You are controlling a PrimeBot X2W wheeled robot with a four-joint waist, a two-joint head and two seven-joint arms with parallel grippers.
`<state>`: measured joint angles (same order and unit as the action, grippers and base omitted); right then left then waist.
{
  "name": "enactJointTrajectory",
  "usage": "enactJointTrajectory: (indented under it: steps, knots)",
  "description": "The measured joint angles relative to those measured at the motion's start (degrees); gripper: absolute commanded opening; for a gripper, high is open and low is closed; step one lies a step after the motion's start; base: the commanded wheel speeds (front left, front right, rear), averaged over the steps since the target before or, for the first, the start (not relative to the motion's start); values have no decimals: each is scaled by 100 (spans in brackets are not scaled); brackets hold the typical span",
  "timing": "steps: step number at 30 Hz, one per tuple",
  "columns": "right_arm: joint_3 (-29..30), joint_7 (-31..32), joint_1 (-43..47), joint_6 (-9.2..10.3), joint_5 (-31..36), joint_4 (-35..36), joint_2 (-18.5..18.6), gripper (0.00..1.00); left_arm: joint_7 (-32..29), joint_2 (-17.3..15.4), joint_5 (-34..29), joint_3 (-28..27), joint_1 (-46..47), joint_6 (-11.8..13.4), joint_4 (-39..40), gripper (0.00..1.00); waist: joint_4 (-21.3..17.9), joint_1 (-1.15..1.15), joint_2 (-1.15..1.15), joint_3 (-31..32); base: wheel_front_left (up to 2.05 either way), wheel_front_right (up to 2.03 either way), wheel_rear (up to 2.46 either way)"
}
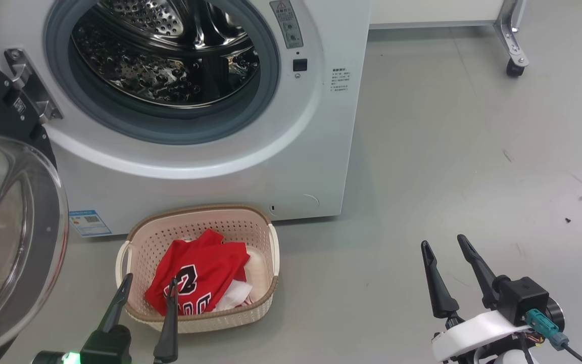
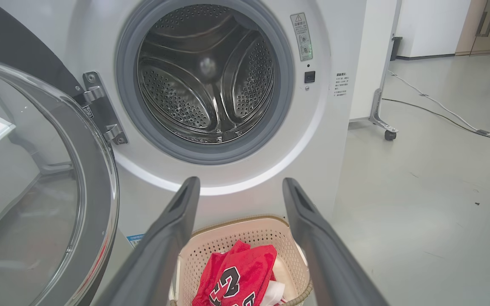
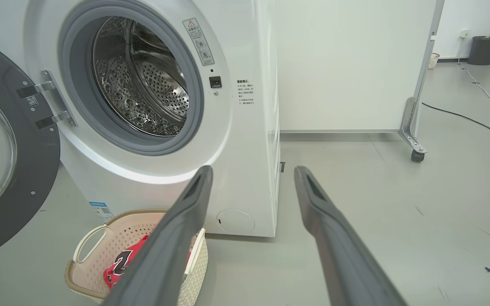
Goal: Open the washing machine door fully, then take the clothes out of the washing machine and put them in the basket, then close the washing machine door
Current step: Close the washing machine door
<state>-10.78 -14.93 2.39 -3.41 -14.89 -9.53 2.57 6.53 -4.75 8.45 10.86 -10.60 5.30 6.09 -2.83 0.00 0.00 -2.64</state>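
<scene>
The washing machine point(image 1: 210, 172) point(image 2: 347, 140) point(image 3: 245, 140) stands with its door point(image 1: 13, 237) point(image 2: 36, 178) point(image 3: 2, 157) swung wide open to the left, and only bare steel shows in the drum point(image 1: 164, 50) point(image 2: 206, 76). On the floor in front sits the basket point(image 1: 263, 230) point(image 2: 249, 225) point(image 3: 96, 231), with the red clothes point(image 1: 200, 275) point(image 2: 238, 276) point(image 3: 119, 263) inside it. My left gripper point(image 1: 152, 280) point(image 2: 240, 187) hovers open just before the basket's near rim, holding nothing. Off to the right over bare floor, my right gripper point(image 1: 443, 241) point(image 3: 253, 172) is open and holds nothing.
Grey floor point(image 1: 473, 151) spreads to the right of the machine. A white panel on castors point(image 1: 516, 63) point(image 3: 415, 153) stands behind at the right. A cable point(image 2: 449, 114) point(image 3: 470, 121) trails across the far floor. A dark bin point(image 3: 485, 49) is far back.
</scene>
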Motion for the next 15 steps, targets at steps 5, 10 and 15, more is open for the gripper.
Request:
enactJointTrajectory:
  steps: [5, 10, 15]
  knots:
    - [0, 0, -1, 0, 0, -1, 0, 100, -42, -20, 0, 25, -2, 0, 31, 100, 2, 0, 0, 0, -116, 116, 0]
    - [0, 0, -1, 0, 0, -1, 0, 100, -42, -26, 0, 25, -3, -5, 62, 100, -2, 0, 0, 14, -96, 96, 0]
    - [0, 0, -1, -1, 0, -2, 0, 100, -42, -26, 1, 25, -4, -5, 86, 100, -5, 0, 0, 30, -75, 75, 0]
